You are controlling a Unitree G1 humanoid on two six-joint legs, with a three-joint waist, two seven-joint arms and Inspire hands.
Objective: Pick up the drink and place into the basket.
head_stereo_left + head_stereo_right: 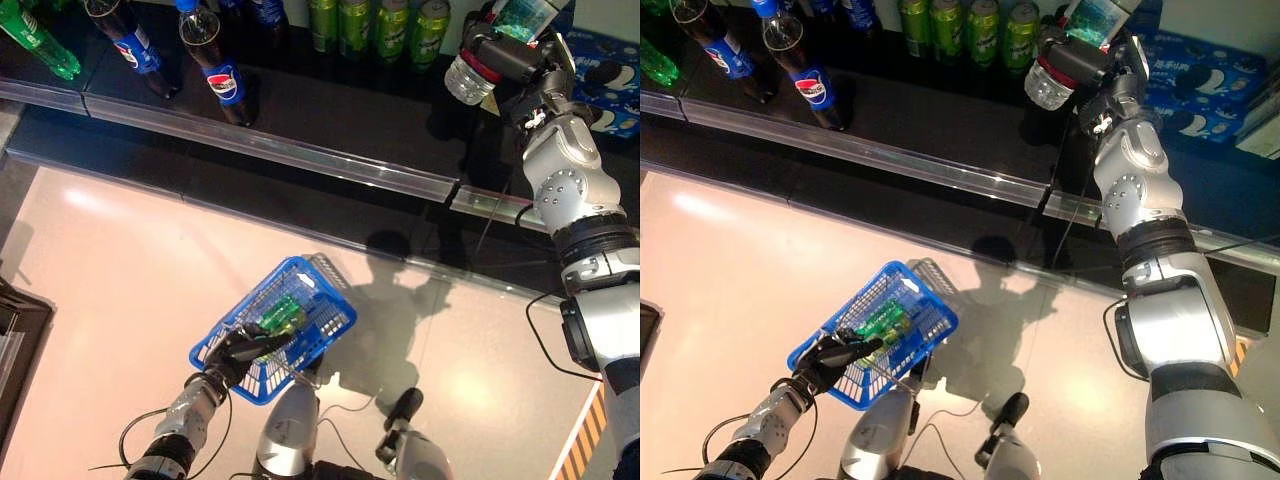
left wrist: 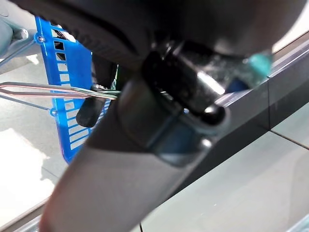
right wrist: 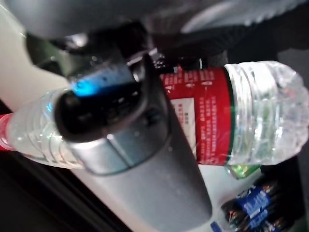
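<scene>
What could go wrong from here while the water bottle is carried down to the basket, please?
1. The right hand grips the water bottle sideways, high over the shelf; a slip could drop it onto the green cans.
2. The blue basket, hanging tilted from the left hand, already holds a green bottle; the new one might roll out.

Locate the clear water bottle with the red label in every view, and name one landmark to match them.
Left eye view: water bottle, upper right, in right hand.
Right eye view: upper centre-right.
Left wrist view: not visible.
Right wrist view: fills frame.
Landmark: green cans beside it.
</scene>
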